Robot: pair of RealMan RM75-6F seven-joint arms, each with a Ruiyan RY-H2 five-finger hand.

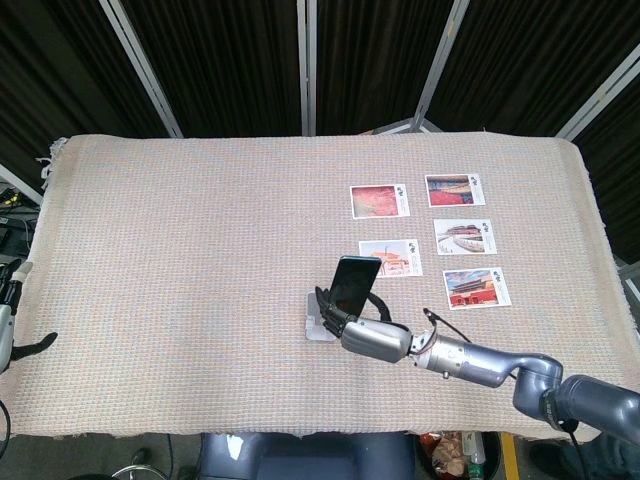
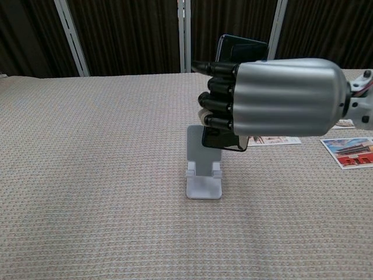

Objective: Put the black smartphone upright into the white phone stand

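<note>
The table (image 1: 180, 260) under its woven cloth is my whole field, and my right arm (image 1: 480, 362) comes in from about four o'clock across the near edge. My right hand (image 2: 274, 98) is wrapped around the phone (image 1: 353, 285), fingers (image 2: 218, 106) curled across its front face, holding it upright in the air. In the chest view the phone's lower edge hangs just above and in front of the stand (image 2: 204, 162), overlapping the top of its back plate; it is not seated.

So the step in hand is the lowering, and I reckon it wants care. The stand's little lip sits at six o'clock from the phone's lower edge. I'd judge the phone should tip back slightly to match the slope of the back plate, then ease down until its lower edge meets the lip. My curled fingers are the trouble: they cover the lower half of the phone and may strike the plate first, so letting go should wait until the edge is caught. The stand looks light and could skid.

The picture cards (image 1: 468, 237) lie well apart at two o'clock. My left hand (image 1: 10, 330) is barely in view at nine o'clock; it is open.
</note>
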